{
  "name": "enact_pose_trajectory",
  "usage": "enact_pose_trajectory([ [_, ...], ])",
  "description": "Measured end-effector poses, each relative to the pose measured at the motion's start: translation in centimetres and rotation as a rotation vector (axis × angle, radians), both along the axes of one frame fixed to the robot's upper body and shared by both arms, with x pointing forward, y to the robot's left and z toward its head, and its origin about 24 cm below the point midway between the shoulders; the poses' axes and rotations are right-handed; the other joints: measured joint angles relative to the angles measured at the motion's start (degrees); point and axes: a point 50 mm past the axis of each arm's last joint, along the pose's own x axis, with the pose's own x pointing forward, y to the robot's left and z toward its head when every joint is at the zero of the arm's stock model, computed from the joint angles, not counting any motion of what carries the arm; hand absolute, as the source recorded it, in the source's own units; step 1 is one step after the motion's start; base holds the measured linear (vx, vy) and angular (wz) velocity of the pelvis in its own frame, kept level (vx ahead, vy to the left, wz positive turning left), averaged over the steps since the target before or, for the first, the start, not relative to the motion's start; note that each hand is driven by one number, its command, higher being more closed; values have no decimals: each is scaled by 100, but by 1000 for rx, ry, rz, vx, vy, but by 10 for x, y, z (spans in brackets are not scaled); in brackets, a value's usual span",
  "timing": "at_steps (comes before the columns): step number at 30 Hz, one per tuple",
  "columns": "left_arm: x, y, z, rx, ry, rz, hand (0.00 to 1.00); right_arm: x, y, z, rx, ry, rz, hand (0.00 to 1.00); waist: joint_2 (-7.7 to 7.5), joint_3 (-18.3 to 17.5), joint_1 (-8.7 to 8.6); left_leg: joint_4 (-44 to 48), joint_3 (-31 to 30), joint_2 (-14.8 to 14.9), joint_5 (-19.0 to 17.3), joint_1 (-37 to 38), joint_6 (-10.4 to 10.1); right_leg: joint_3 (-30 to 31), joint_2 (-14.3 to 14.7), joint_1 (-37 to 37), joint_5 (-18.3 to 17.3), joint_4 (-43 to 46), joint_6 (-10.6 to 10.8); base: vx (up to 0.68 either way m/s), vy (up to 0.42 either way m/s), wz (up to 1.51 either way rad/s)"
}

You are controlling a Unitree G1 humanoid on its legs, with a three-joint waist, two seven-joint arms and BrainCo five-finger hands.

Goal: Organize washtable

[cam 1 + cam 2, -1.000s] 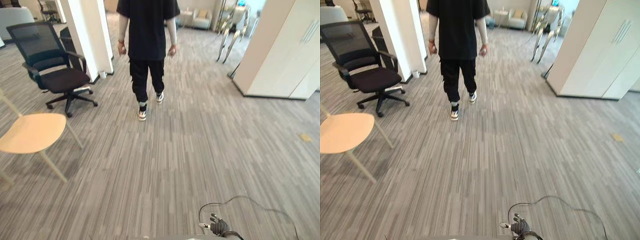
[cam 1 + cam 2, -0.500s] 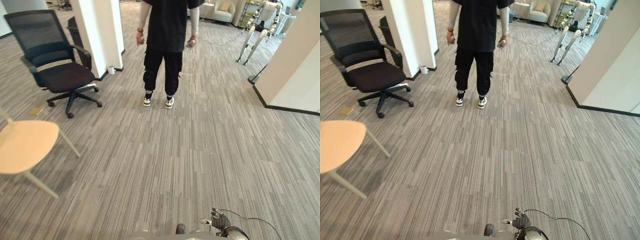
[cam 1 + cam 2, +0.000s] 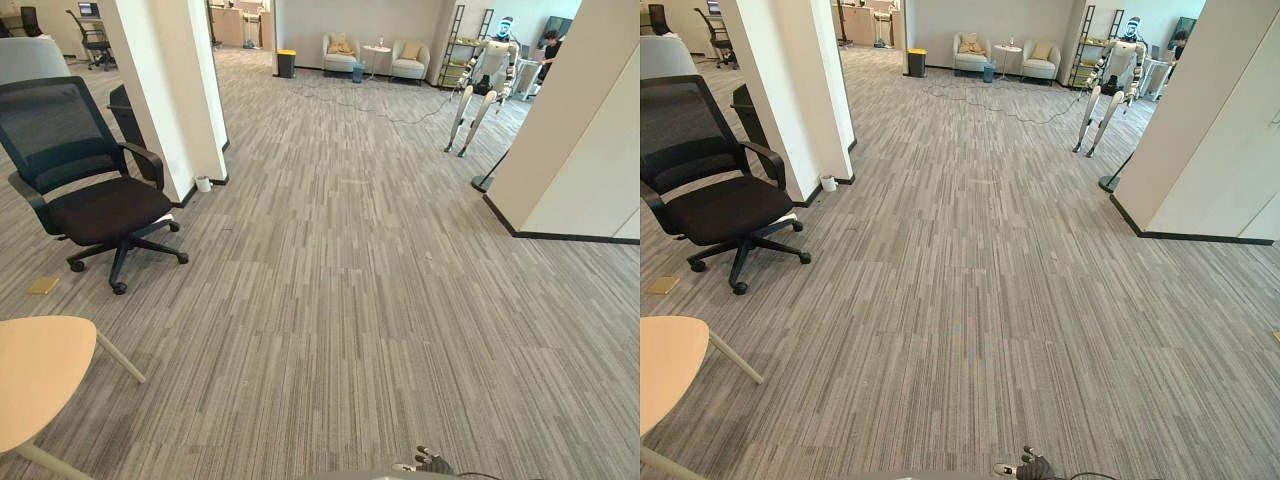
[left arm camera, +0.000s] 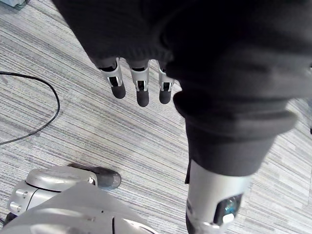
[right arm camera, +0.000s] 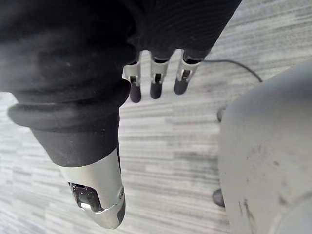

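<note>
Eye views: right hand (image 3: 432, 462) sits low, striped carpet (image 3: 340, 300) runs out ahead of its fingers, black office chair (image 3: 95, 190) and beige chair (image 3: 40, 375) well off to the fingers' left, white column (image 3: 165, 90) beyond the office chair. Left wrist: left hand (image 4: 141, 92) released, fingers straight, carpet past the tips. Right wrist: right hand relaxed too, fingers straight, carpet beyond the fingertips.

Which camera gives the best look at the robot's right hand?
The right wrist view: the right hand hangs close up, fingers straight, holding nothing, carpet beyond. Both eye views catch it tiny at the bottom edge. The left wrist view looks along the left hand.
</note>
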Motion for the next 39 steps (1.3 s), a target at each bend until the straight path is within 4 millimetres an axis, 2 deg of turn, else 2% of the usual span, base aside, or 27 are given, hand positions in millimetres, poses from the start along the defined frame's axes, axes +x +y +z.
enact_pose_trajectory([
  [5, 0, 0, 0, -1, -1, -1, 0, 0, -1, 0, -2, 0, 0, 0, -6, 5, 1, 21, 39, 10, 0, -51, 0, 42, 1, -63, 6, -3, 7, -2, 0, -3],
  [14, 13, -2, 0, 4, -25, -70, 0, 0, -12, 1, -43, 2, -59, 0, -91, 130, 47, 271, 54, 0, -59, -789, 10, 57, -44, -627, 72, -105, 44, -15, -5, 1],
  [15, 14, -2, 0, 7, -30, -78, 0, 1, -13, 1, -44, -3, -66, 0, -57, 165, 49, 305, 33, -5, -68, -832, 23, 37, -52, -635, 74, -110, 46, 13, -1, 14],
  [17, 20, 0, 1, 14, -46, -91, 0, 7, -15, 3, -52, -22, -93, 0, -92, 383, 55, 356, -35, -23, -93, -876, 58, -31, -71, -617, 83, -117, 44, 24, -4, 16],
  [19, 22, 1, 1, 18, -51, -95, 0, 7, -14, 3, -58, -23, -102, 0, -127, 438, 76, 417, -55, -29, -158, -898, 51, -53, -80, -606, 113, -118, 86, 73, -7, 5],
  [22, 24, 2, 2, 23, -57, -97, 0, 10, -11, 3, -50, -30, -111, 0, -139, 473, 103, 1056, -29, 24, -520, -1205, 66, -41, -76, -607, 128, -146, 112, 91, -6, -5],
  [23, 28, 3, 2, 28, -68, -99, 0, 12, -12, 4, -50, -39, -119, 0, -135, 499, 124, 1626, -20, 112, -852, -1459, 63, -40, -31, -602, 129, -164, 115, 70, -5, -9],
  [24, 30, 3, 2, 28, -75, -100, 0, 12, -12, 4, -50, -42, -129, 0, -104, 528, 156, 1858, -15, 158, -991, -1557, 61, -36, -7, -597, 125, -170, 122, 56, 5, -12],
  [25, 35, 0, 2, 24, -89, -102, 0, 12, -13, 4, -49, -43, -149, 0, -25, 585, 215, 2318, -4, 225, -1318, -1740, 36, -45, 34, -590, 82, -149, 184, 18, 25, -10],
  [26, 37, -2, 2, 19, -96, -102, 0, 13, -14, 4, -51, -49, -155, 0, 21, 619, 212, 2575, -10, 260, -1495, -1833, 27, -50, 44, -598, 19, -79, 250, 24, 79, -10],
  [27, 39, -7, 1, 9, -105, -104, 0, 17, -15, 6, -54, -68, -156, 0, 138, 706, 210, 2984, -69, 324, -1810, -1926, 58, -52, 60, -636, -223, 243, 309, 46, 117, -4],
  [28, 39, -9, 1, 6, -105, -113, 0, 17, -19, 7, -62, -76, -161, 0, 186, 755, 200, 3138, -86, 358, -1990, -1882, 133, -26, 81, -717, -445, 678, 352, 59, 101, -12],
  [29, 40, -13, 0, -4, -105, -131, 0, 18, -19, 8, -61, -83, -161, 0, 267, 805, 217, 3138, -44, 371, -2074, -1775, 211, -65, 80, -964, -595, 1338, 313, 139, 103, -28],
  [30, 41, -13, 0, -5, -103, -141, 0, 23, -17, 9, -55, -108, -159, 0, 310, 828, 179, 2870, 6, 455, -2096, -1386, 260, -278, 69, -1455, -739, 2485, 87, 213, 99, -31],
  [33, 44, -11, 1, 4, -110, -148, 0, 24, -15, 9, -50, -112, -159, 0, 237, 838, 194, 2488, 185, 520, -2015, -893, 177, -634, 96, -1846, -812, 2630, 37, 225, 71, -25],
  [36, 55, -13, 2, 1, -136, -158, 0, 31, -19, 13, -53, -146, -191, 0, 292, 864, 164, 2055, 326, 520, -2021, -470, 160, -864, 188, -2432, -699, 2141, 18, 352, 40, -23],
  [37, 61, -14, 2, 1, -147, -166, 0, 33, -20, 13, -54, -152, -203, 0, 315, 879, 133, 1805, 324, 522, -2030, -198, 95, -954, 290, -2540, -522, 1784, -122, 434, -4, 8],
  [39, 66, -14, 3, 6, -168, -167, 0, 35, -19, 14, -49, -163, -228, 0, 328, 885, 30, 1540, 220, 538, -2110, 223, -64, -1098, 412, -2655, -296, 1724, -398, 494, -73, 31],
])
